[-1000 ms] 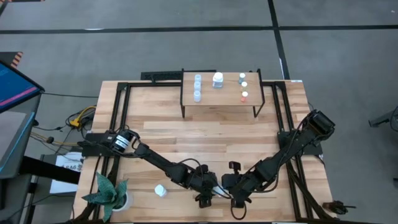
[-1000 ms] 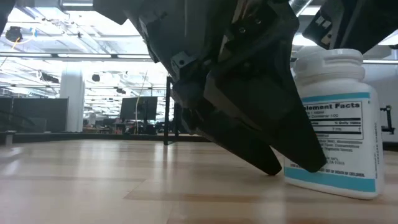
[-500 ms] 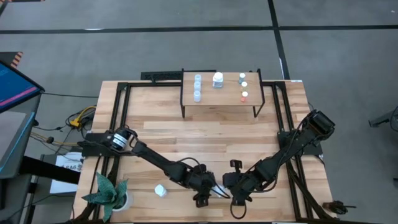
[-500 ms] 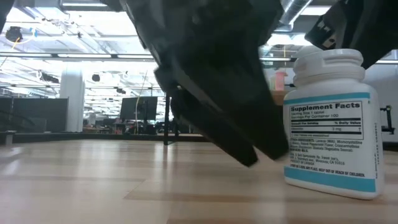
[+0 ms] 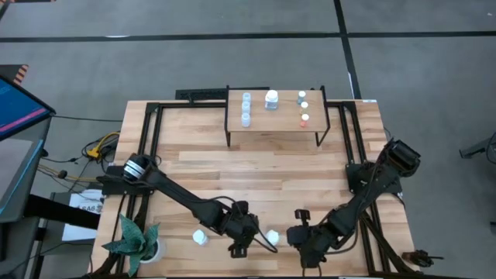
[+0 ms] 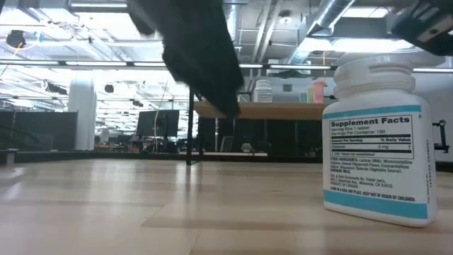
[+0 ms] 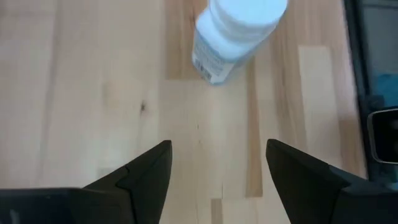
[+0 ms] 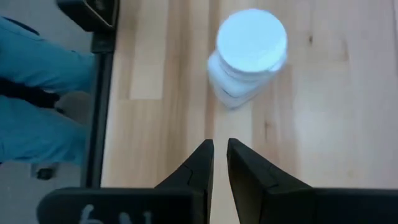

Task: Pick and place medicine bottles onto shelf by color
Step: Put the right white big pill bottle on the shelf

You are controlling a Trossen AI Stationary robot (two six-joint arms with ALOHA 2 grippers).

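A larger white medicine bottle stands upright on its base near the table's near edge; it also shows in the low view. My left gripper is open and empty, raised to the bottle's left. My right gripper is empty with only a narrow slit between its fingers, and it stands to the bottle's right. A second white bottle stands farther left. The shelf at the far side carries pale-blue-capped bottles, a white bottle and small bottles.
A plant in a white pot stands at the near left corner. Black frame rails run along the table's sides. A person's blue-clad leg shows beyond the near edge. Bare wood lies between the shelf and the grippers.
Both grippers have drawn away from the white bottle, which they hid from above before. My left gripper has gone up and toward the table's left edge. My right gripper has gone toward the right and near edges. The bottle has stayed upright in its place.
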